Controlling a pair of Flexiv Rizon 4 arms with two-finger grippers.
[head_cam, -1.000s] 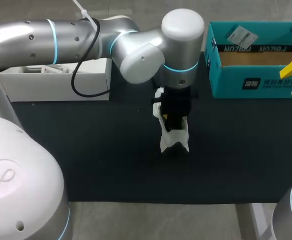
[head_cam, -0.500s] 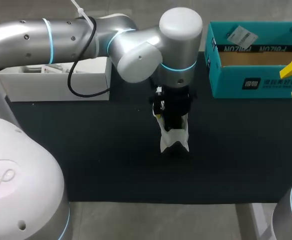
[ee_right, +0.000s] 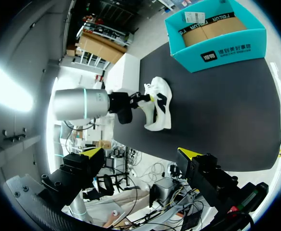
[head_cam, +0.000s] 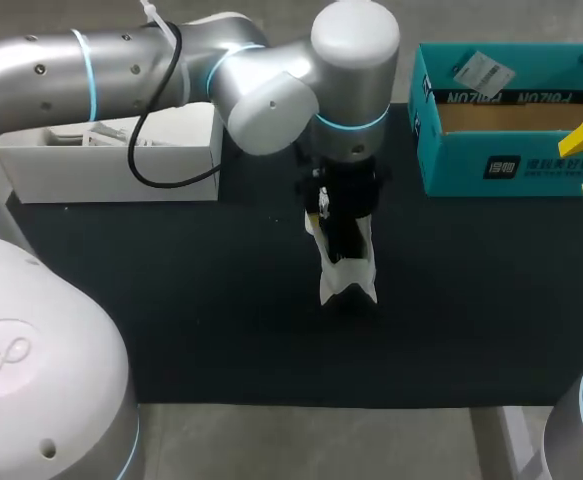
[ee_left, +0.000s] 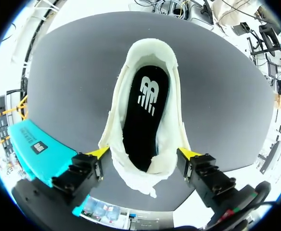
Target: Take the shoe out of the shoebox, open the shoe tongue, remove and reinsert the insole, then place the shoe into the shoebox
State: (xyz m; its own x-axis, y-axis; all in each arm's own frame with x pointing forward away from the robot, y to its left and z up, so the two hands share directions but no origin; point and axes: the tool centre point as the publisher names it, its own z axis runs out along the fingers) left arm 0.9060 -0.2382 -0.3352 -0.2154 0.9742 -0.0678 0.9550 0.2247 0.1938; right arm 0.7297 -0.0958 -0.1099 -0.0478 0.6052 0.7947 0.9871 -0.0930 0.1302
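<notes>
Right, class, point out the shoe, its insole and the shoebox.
shoe (ee_left: 174, 120), left wrist view, white side wall.
insole (ee_left: 142, 127), left wrist view, black middle.
shoebox (head_cam: 451, 165), head view, teal front wall.

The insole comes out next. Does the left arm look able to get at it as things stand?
Probably yes. The shoe opens toward the left arm, whose jaws stand open, and the insole lies bare inside with nothing over it.
</notes>
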